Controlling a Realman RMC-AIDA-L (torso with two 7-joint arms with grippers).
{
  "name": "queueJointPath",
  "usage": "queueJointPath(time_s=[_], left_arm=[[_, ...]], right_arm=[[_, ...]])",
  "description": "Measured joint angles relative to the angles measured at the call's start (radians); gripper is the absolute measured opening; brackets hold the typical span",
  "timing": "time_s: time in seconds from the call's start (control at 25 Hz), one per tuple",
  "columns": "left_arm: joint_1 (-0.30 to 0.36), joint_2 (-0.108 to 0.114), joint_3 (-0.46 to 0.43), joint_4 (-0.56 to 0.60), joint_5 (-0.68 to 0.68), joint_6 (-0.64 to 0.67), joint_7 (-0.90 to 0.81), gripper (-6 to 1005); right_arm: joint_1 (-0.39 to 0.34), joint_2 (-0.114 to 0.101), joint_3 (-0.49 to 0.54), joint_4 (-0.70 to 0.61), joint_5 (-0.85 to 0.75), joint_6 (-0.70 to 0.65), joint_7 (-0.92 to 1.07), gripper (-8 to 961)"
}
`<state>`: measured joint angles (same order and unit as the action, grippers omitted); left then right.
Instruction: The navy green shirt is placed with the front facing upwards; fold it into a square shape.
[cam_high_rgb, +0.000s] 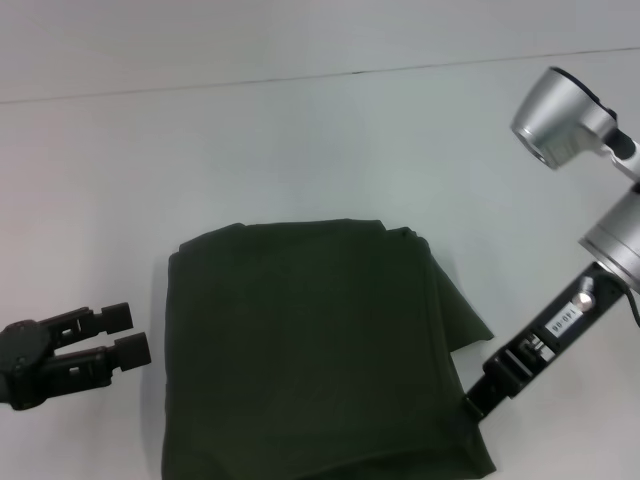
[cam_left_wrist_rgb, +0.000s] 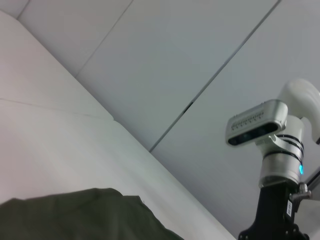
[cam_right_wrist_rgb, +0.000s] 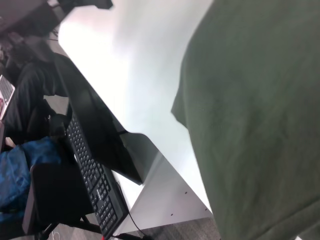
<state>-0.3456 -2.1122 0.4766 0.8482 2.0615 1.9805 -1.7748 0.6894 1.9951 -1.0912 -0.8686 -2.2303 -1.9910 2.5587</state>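
Observation:
The navy green shirt (cam_high_rgb: 310, 350) lies folded in a rough rectangle on the white table, plain green side up, with no lettering in sight. A loose flap sticks out at its right edge. My left gripper (cam_high_rgb: 128, 333) is open and empty, just left of the shirt and apart from it. My right gripper (cam_high_rgb: 470, 405) reaches down to the shirt's lower right edge and touches the cloth there. The shirt also shows in the left wrist view (cam_left_wrist_rgb: 75, 215) and fills much of the right wrist view (cam_right_wrist_rgb: 260, 100).
The white table (cam_high_rgb: 300, 150) stretches behind the shirt, with a seam line across the far side. The right wrist view shows the table's edge, a keyboard (cam_right_wrist_rgb: 95, 185), a dark monitor (cam_right_wrist_rgb: 100, 135) and a seated person (cam_right_wrist_rgb: 25, 85) beyond it.

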Motion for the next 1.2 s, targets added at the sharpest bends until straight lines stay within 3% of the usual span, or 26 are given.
queueJointPath(time_s=[0.32, 0.64, 1.08, 1.2], left_arm=[[-0.014, 0.000, -0.002, 0.000, 0.000, -0.004, -0.003, 904], [-0.018, 0.000, -0.003, 0.000, 0.000, -0.008, -0.003, 905], [-0.013, 0.000, -0.054, 0.000, 0.000, -0.012, -0.003, 904], [-0.012, 0.001, -0.058, 0.000, 0.000, -0.012, -0.003, 904]], right_arm=[[-0.046, -0.001, -0.038, 0.021, -0.046, 0.006, -0.006, 32], [-0.048, 0.012, -0.012, 0.045, -0.181, 0.038, -0.012, 37], [-0.030, 0.009, 0.004, 0.100, -0.195, 0.076, -0.007, 45], [-0.030, 0.005, 0.004, 0.105, -0.196, 0.077, -0.004, 112]])
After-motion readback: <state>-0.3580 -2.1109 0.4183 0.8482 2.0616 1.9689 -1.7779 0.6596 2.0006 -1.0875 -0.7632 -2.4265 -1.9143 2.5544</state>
